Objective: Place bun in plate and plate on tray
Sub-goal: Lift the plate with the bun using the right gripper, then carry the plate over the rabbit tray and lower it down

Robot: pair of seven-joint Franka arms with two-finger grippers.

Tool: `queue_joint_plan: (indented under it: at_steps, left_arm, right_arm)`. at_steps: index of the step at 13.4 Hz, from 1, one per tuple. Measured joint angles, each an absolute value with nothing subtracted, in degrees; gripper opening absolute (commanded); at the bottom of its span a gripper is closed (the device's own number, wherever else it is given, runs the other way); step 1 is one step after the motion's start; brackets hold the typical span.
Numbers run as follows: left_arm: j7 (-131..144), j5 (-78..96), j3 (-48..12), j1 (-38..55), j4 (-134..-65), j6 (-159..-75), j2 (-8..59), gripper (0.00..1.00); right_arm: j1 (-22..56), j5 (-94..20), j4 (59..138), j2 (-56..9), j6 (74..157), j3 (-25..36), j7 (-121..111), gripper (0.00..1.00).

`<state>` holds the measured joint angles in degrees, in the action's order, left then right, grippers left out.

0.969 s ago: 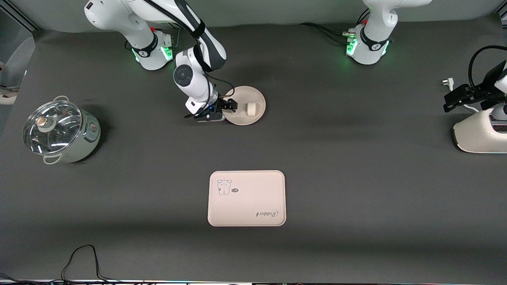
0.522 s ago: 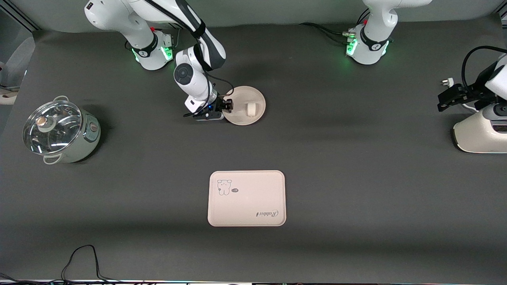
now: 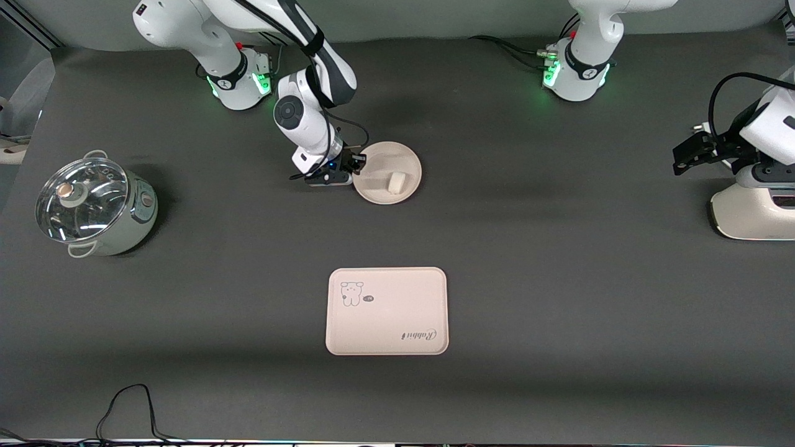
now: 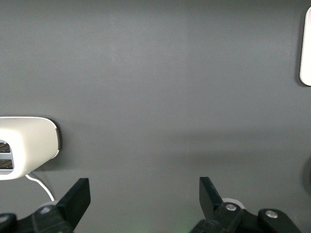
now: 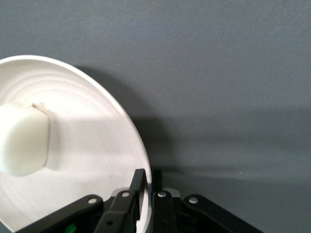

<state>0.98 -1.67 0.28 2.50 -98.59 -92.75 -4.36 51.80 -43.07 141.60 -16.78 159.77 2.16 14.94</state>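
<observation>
The round cream-pink plate (image 3: 388,173) sits near the robots' bases, toward the right arm's end. The small white bun (image 3: 395,181) lies in it. My right gripper (image 3: 356,165) is shut on the plate's rim; the right wrist view shows the rim (image 5: 141,160) pinched between the jaws, with the bun (image 5: 23,138) in the plate. The cream-pink tray (image 3: 386,310) with the animal drawing lies nearer the front camera. My left gripper (image 3: 683,153) is open and empty over the mat at the left arm's end; it shows in the left wrist view (image 4: 145,196).
A pot with a glass lid (image 3: 93,205) stands at the right arm's end of the table. A white appliance (image 3: 754,211) stands at the left arm's end and shows in the left wrist view (image 4: 26,145). A black cable (image 3: 130,403) lies near the front edge.
My right gripper closed on the plate's rim and the plate shifted slightly toward the front camera with the bun. My left gripper moved a little toward the table's middle.
</observation>
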Motion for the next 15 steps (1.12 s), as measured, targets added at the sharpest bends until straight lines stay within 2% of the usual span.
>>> queue_joint_plan:
  at_steps: [4,6,12,15]
  left_arm:
    - [0.98,-2.49,-0.19,2.5,-98.59,-93.06,-4.36,1.0]
    - [0.98,-2.7,-0.35,2.5,-98.59,-93.76,-4.36,1.0]
    - [0.98,-2.91,-0.3,2.46,-98.62,-94.59,-4.36,1.0]
    - [0.98,-2.95,-0.27,2.43,-98.84,-95.05,-4.34,1.0]
  right_arm:
    - [51.87,-43.12,141.36,-16.29,159.84,3.02,14.93,0.0]
    - [51.96,-43.08,140.78,-15.02,158.52,5.48,14.59,0.0]
    - [52.0,-35.41,133.42,-9.0,140.82,18.48,13.1,0.0]
    - [51.99,-31.59,124.8,-8.0,129.92,23.83,13.1,0.0]
